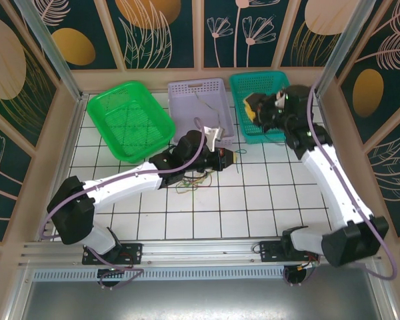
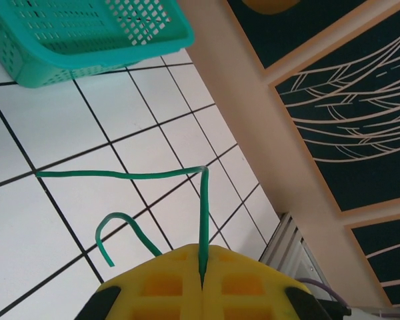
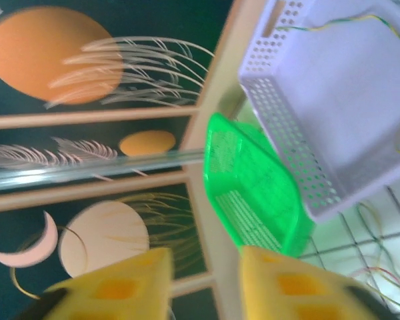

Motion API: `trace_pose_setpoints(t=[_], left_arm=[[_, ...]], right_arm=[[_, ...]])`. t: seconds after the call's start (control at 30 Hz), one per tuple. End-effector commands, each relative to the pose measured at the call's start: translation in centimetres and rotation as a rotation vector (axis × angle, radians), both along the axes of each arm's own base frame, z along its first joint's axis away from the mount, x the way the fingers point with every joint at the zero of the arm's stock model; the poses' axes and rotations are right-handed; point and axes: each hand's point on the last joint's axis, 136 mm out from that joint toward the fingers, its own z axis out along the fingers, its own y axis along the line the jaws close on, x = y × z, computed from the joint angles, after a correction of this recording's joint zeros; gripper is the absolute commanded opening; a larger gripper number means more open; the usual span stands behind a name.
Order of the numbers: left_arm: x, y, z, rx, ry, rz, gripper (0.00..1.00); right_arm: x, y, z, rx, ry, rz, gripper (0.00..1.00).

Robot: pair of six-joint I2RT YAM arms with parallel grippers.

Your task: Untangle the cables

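My left gripper [image 2: 203,257] is shut on a green cable [image 2: 204,213]. That cable rises from the yellow jaws, bends left and runs out over the white tiles. In the top view the left gripper [image 1: 231,159] is well above the table's middle, right of a loose tangle of cables [image 1: 190,181]. My right gripper [image 3: 203,267] is open, with nothing between its yellow fingers [image 3: 120,283]. From above, the right gripper [image 1: 251,107] hangs over the left part of the teal basket [image 1: 277,80]. One thin yellow-green cable [image 3: 333,21] lies in the lavender basket [image 3: 307,173].
Three baskets stand along the back: bright green [image 1: 130,120], lavender [image 1: 217,90] and teal. The teal basket [image 2: 87,40] is close ahead of the left gripper. Wooden walls enclose the tiled table, with an aluminium rail [image 1: 187,250] at the near edge. More thin cables [image 3: 380,273] lie on the tiles.
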Motion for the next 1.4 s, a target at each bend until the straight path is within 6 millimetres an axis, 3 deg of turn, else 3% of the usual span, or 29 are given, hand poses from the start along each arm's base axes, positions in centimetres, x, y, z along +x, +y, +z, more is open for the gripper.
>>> trace_pose_setpoints(t=[0.0, 0.13, 0.27, 0.43, 0.6, 0.83, 0.93, 1.03, 1.13, 1.2, 1.37], left_arm=[[0.2, 0.3, 2.7, -0.038, -0.052, 0.023, 0.0], [0.1, 0.3, 2.6, -0.04, -0.055, 0.018, 0.0], [0.0, 0.1, 2.7, -0.041, -0.059, 0.004, 0.0], [0.0, -0.2, 3.1, -0.051, -0.065, -0.007, 0.0], [-0.3, -0.5, 3.4, -0.076, -0.058, -0.027, 0.0], [-0.5, -0.7, 3.7, -0.087, -0.056, -0.042, 0.0], [-0.5, -0.7, 3.8, -0.09, -0.056, -0.042, 0.0], [-0.5, -0.8, 3.8, -0.088, -0.055, -0.043, 0.0], [-0.6, -0.9, 3.6, -0.089, -0.049, -0.051, 0.0], [-0.5, -1.0, 3.6, -0.089, -0.045, -0.05, 0.0], [-0.6, -1.3, 3.5, -0.099, -0.036, -0.06, 0.0]], right_arm=[[-5.0, 1.0, -2.7, 0.137, 0.176, 0.017, 0.45], [-8.5, 1.4, -4.6, 0.298, 0.282, -0.027, 0.49], [-8.9, 1.3, -5.4, 0.386, 0.306, -0.057, 0.5], [-9.0, 1.4, -6.7, 0.37, 0.345, -0.078, 0.5], [-7.2, 1.3, -7.4, 0.419, 0.314, -0.121, 0.49], [-4.1, 1.7, -6.5, 0.355, 0.265, -0.124, 0.46], [-3.5, 1.0, -6.7, 0.32, 0.257, -0.135, 0.41], [-3.1, 0.5, -6.6, 0.294, 0.235, -0.147, 0.29], [-2.8, 0.8, -6.4, 0.278, 0.224, -0.131, 0.15], [-2.5, 0.9, -6.1, 0.264, 0.203, -0.12, 0.0], [-1.8, 0.4, -4.6, 0.126, 0.11, -0.104, 0.0]])
